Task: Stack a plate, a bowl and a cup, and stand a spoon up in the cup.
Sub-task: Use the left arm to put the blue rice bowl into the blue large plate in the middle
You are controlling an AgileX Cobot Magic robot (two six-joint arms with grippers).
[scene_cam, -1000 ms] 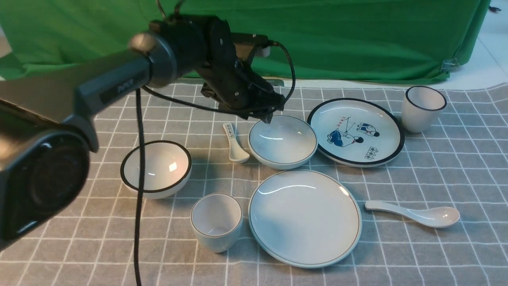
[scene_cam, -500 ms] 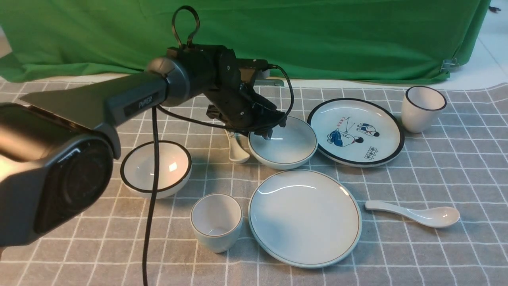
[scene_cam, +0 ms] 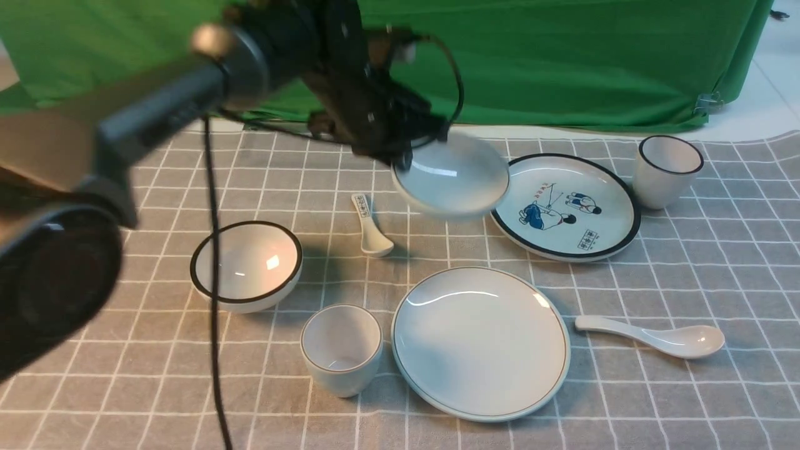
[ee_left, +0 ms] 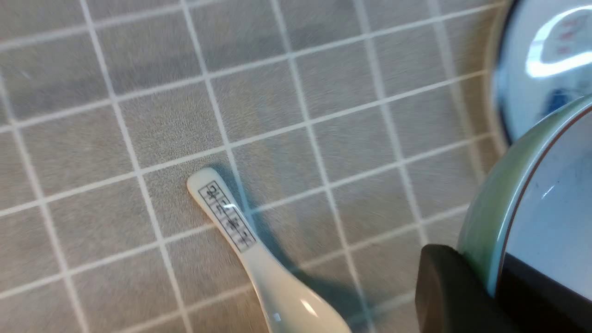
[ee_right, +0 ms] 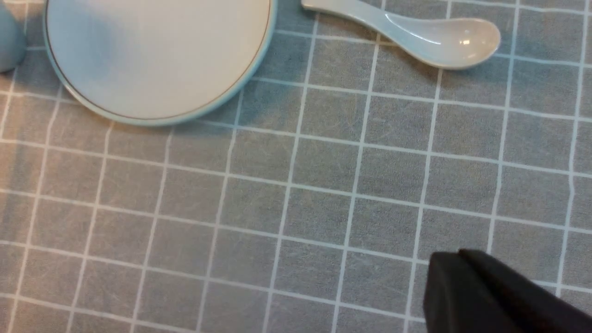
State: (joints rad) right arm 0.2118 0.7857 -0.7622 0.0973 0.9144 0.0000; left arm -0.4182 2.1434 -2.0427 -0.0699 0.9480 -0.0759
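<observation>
- Plate, pale bluish-white, round, thin brown rim line (scene_cam: pixel 480 344), is laid flat on the grey checked cloth (scene_cam: pixel 687 262), near middle.
- Pale bluish-white shallow bowl (scene_cam: pixel 453 175) is held in the air, pinched at its rim by the left gripper (scene_cam: pixel 405 161); the plate lies toward the robot and below it.
- Small handleless bluish-white cup (scene_cam: pixel 341 347) is stood just left of the plate.
- Right gripper (ee_right: pixel 455 277) is pressed together, empty, near the glossy white ceramic soup spoon (scene_cam: pixel 650 336).

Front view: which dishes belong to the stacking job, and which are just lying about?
Job: pale bluish bowl with thin dark rim; plain pale plate with thin brown rim; small pale brown-rimmed cup; large plain white ceramic spoon.
Lying about: black-rimmed white bowl; black-rimmed cartoon plate; black-rimmed white cup; small print-handled spoon.
</observation>
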